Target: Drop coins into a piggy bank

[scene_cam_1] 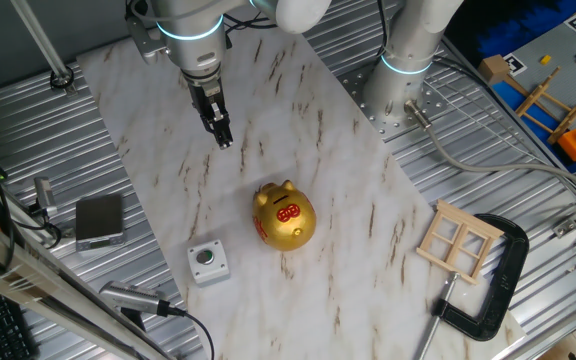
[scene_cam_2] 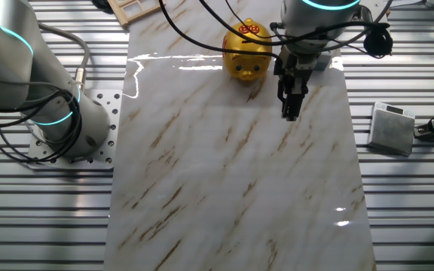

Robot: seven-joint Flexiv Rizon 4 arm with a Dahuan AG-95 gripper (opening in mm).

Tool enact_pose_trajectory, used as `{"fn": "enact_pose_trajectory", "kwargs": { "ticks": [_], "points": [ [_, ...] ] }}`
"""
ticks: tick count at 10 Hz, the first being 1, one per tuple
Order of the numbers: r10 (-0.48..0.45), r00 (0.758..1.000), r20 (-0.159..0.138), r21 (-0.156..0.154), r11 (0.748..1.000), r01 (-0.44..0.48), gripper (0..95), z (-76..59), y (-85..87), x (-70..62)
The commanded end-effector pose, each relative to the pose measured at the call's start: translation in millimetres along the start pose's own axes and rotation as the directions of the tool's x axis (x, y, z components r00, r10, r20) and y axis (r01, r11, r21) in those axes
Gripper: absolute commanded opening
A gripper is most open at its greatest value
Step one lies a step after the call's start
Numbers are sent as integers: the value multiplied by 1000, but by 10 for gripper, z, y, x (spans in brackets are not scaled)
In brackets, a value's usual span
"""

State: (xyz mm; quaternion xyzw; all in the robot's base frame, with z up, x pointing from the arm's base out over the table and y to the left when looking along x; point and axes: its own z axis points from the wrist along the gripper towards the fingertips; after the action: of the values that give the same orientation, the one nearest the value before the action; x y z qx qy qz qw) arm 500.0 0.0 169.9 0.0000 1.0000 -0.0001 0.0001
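Note:
The piggy bank (scene_cam_1: 284, 216) is a shiny gold pig with red markings on its back, standing on the marble board (scene_cam_1: 298, 120). In the other fixed view it stands near the top of the picture. My gripper (scene_cam_1: 224, 138) hangs over the board, up and to the left of the pig and apart from it. In the other fixed view the gripper (scene_cam_2: 289, 111) is just right of the pig and nearer the camera. The fingers are spread apart and point down. No coin shows between them or on the board.
A small grey box with a green button (scene_cam_1: 208, 262) sits left of the pig. A wooden frame (scene_cam_1: 458, 241) and a black C-clamp (scene_cam_1: 499, 282) lie to the right. A grey metal block (scene_cam_1: 100, 220) sits off the board at the left. The arm's base (scene_cam_1: 409, 62) stands beyond the board.

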Motion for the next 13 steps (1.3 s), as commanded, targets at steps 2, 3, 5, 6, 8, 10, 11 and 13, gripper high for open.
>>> {"fn": "enact_pose_trajectory", "kwargs": {
  "ticks": [2, 3, 5, 6, 8, 10, 11, 13],
  "points": [
    [-255, 967, 5, -86, 963, 255, 0, -1, 0, 0],
    [-259, 966, -3, -89, 962, 258, 0, -1, 0, 0],
    [-264, 964, -10, -93, 961, 262, 0, -1, 0, 0],
    [-269, 963, -13, -95, 959, 267, 0, -1, 0, 0],
    [-277, 961, -17, -97, 957, 274, 0, -1, 0, 0],
    [-282, 959, -17, -101, 955, 279, 0, -1, 0, 0],
    [-285, 958, -17, -102, 954, 282, 0, -1, 0, 0],
    [-288, 957, -16, -102, 953, 285, 0, -1, 0, 0]
  ]
}}
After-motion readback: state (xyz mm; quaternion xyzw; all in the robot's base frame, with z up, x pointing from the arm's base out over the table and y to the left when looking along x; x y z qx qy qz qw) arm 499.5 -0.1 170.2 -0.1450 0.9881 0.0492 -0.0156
